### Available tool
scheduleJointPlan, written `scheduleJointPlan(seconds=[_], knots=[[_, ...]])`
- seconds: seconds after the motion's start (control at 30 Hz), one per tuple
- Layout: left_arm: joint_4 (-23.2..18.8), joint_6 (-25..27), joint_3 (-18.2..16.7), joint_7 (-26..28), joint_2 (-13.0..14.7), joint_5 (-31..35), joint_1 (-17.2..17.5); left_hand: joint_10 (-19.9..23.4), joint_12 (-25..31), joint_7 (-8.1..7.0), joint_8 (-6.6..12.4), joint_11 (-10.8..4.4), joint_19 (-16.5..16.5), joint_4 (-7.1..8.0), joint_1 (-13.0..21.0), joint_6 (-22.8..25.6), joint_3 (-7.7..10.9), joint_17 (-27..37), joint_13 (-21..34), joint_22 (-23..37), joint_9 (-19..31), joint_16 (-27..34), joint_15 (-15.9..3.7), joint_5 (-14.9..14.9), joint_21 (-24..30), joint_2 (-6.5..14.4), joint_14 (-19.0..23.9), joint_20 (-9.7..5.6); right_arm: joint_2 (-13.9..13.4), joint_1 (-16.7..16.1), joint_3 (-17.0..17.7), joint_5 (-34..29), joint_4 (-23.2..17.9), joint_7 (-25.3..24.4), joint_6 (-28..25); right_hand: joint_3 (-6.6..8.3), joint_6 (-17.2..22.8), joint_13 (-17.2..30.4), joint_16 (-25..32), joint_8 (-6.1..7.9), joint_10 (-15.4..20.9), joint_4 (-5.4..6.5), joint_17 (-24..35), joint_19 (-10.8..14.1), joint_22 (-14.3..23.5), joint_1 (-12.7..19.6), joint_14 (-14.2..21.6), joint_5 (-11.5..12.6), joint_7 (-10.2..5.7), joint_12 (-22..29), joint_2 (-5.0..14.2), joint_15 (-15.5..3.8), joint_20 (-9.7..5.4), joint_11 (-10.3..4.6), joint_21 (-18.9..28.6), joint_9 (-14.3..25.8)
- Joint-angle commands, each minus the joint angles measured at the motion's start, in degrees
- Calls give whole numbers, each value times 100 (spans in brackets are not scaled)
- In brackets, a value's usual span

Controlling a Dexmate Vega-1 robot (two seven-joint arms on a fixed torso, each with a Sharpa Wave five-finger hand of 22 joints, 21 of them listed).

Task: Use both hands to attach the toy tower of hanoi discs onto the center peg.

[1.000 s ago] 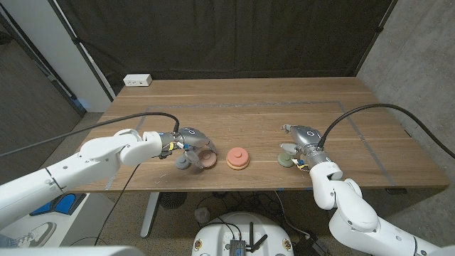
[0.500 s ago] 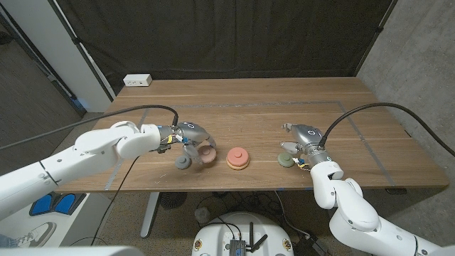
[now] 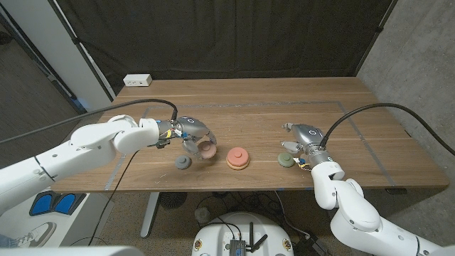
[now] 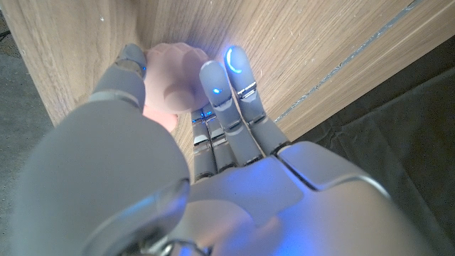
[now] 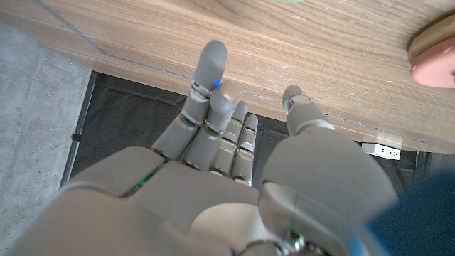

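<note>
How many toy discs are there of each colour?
Pink disc, held in the left hand: 1
Grey disc, on the table: 1
Green disc, by the right hand: 1
Stack on the center peg, a pink disc on an orange one: 2
Total: 5 discs

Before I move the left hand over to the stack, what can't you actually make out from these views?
- Center peg: hidden in the head view under the discs already on the stack.
- Pink disc: part of its edge is covered by the left hand in the left wrist view.
- Green disc: right hand hides part of it in the head view, so contact is unclear.
- Grey disc: its underside is out of sight.
</note>
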Motion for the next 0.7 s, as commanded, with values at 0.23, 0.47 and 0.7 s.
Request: scheduleJointPlan(seconds=[0.23, 0.47, 0.7], knots=[[119, -299, 131, 41, -282, 45, -286, 410, -22, -31, -25, -287, 20, 24, 1, 108, 81, 0, 55, 16, 70, -6, -286, 40, 34, 40, 30, -688, -69, -4, -16, -6, -89, -40, -97, 52, 159, -10, 66, 44, 72, 5, 14, 26, 15, 11, 50, 32, 17, 5, -38, -203, -401, -47, 16, 30], [268, -489, 263, -1, -456, 68, -483, 426, -43, -25, -30, -307, 21, 47, -49, 140, 71, 15, 59, 11, 72, 9, -285, 37, 30, 39, 48, -678, -83, -27, -14, -4, -118, -50, -143, 55, 165, -18, 70, 42, 77, 7, 13, 28, 16, 3, 48, 34, 15, -3, -35, -202, -401, -29, 17, 29], [400, -685, 365, 19, -617, 65, -633, 444, -58, -39, -30, -307, 14, 44, -55, 169, 74, 13, 56, 9, 73, 7, -285, 38, 26, 36, 47, -684, -79, -31, -19, 3, -129, -58, -190, 62, 170, -19, 81, 36, 76, 7, 16, 29, 16, -4, 49, 36, 14, -13, -33, -202, -401, -40, 16, 29]])
